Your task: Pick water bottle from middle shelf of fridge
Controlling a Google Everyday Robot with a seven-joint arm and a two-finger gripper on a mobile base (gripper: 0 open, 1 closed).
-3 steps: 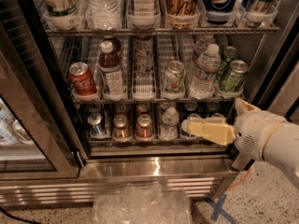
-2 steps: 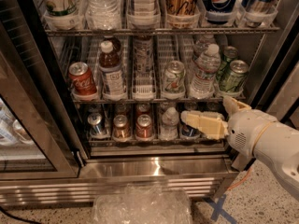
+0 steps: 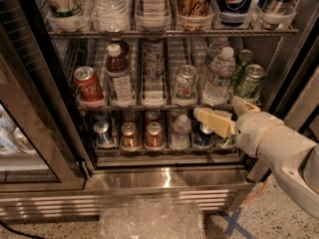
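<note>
jaws spread wide, empty, just below the water bottle (image 3: 218,78), green can (image 3: 250,80) beside it.

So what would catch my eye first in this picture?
The white arm at the right, with its yellowish pincer open in front of the fridge, level with the middle shelf's front edge. Just above the pincer stands the water bottle, clear with a white cap. At the far left of that shelf is a red cola can.

Cream hand (image 3: 215,109) below the clear, white-capped water bottle (image 3: 218,78).
</note>
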